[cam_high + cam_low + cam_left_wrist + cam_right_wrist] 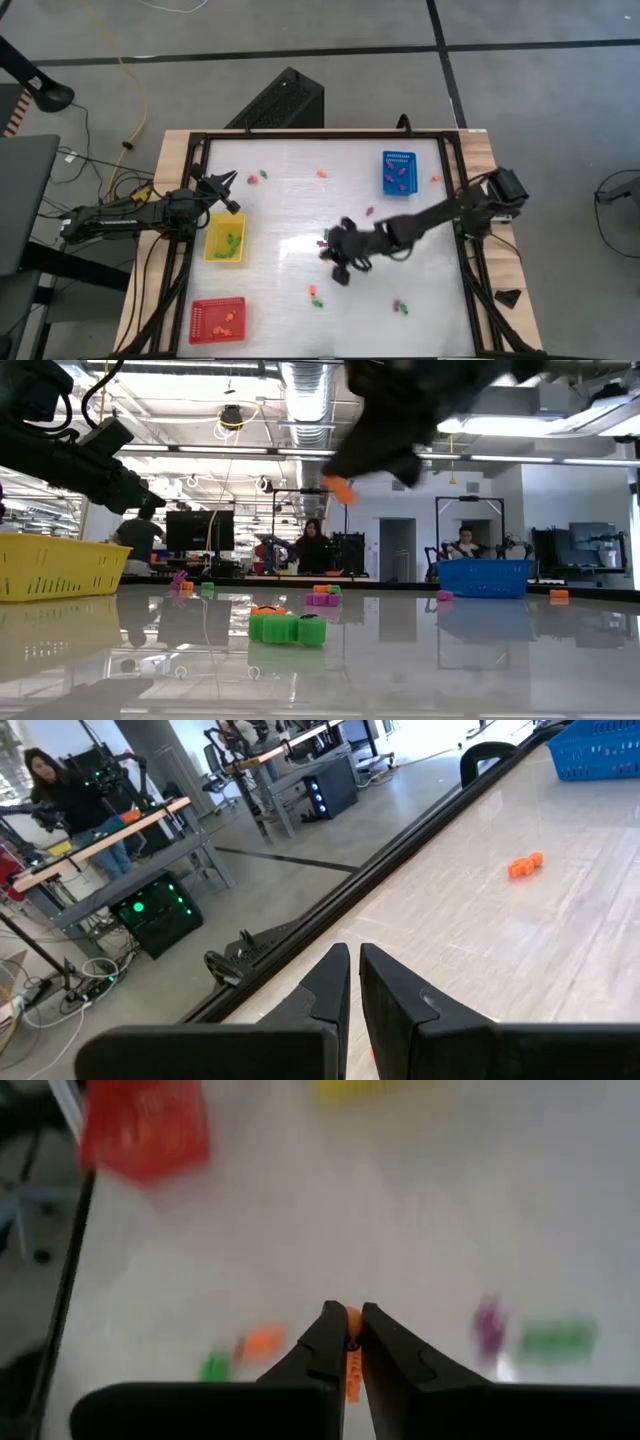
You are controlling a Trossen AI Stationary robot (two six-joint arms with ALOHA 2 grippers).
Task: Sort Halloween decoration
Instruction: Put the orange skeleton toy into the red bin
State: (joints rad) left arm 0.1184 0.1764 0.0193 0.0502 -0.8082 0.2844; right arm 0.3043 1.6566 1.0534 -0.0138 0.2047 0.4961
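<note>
Small orange, green and purple Halloween decoration pieces lie scattered on the white table. A green piece and an orange one lie together near the front. My right gripper hangs over the table's middle, slanting down toward the left side, shut on an orange piece. My left gripper waits shut and level at the left edge, just beyond the yellow tray, holding nothing. My right gripper pinches the orange piece's upper end between its two fingertips. The rest of the piece hangs below the fingers, lifted well clear of the table.
A red tray with a few pieces sits at the near left, and a blue tray with purple pieces at the far right. Loose pieces lie near the far edge and the near edge. People work at desks beyond the table.
</note>
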